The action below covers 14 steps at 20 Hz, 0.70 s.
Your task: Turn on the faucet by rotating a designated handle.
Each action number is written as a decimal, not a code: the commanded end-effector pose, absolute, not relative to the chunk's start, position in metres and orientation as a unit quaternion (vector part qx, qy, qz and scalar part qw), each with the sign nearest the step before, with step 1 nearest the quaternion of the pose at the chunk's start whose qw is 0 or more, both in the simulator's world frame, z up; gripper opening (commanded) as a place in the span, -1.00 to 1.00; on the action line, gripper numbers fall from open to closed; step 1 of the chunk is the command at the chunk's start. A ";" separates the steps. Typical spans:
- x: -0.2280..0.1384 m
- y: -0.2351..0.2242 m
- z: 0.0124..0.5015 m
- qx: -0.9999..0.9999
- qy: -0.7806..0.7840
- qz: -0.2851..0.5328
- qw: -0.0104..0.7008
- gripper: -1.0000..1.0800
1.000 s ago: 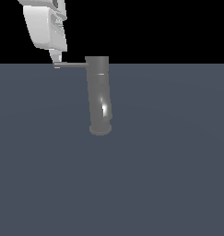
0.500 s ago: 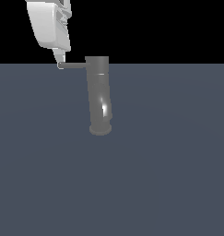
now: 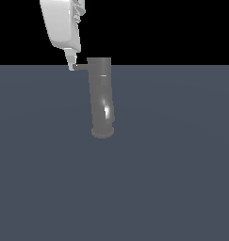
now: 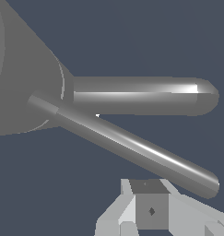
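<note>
Handle (image 3: 81, 67): rigid, slick metal bar on faucet (image 3: 102, 99); push near free tip. My jaws' state: cannot tell.

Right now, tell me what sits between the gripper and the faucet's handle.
Nothing. In the exterior view the gripper meets the outer end of the handle sticking out from the faucet. The wrist view shows a fingertip right beside that bar, with nothing in between.

End effector (image 3: 71, 65) at handle (image 3: 81, 67) tip, exterior view's left of faucet (image 3: 102, 99).
</note>
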<state>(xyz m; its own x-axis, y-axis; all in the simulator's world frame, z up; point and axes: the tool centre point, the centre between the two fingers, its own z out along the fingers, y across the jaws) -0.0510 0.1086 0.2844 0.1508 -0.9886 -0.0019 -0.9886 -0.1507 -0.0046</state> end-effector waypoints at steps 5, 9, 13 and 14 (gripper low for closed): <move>-0.068 0.079 0.285 -0.755 0.656 0.000 0.000 -1.00; -0.070 0.081 0.284 -0.759 0.652 -0.001 0.001 -1.00; -0.065 0.056 0.284 -0.758 0.652 0.000 0.001 -1.00; -0.064 0.050 0.284 -0.758 0.653 0.000 0.001 -1.00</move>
<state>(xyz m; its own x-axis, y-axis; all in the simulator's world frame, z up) -0.0671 0.0678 0.2843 0.1642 -0.9864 -0.0012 -0.9864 -0.1642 -0.0009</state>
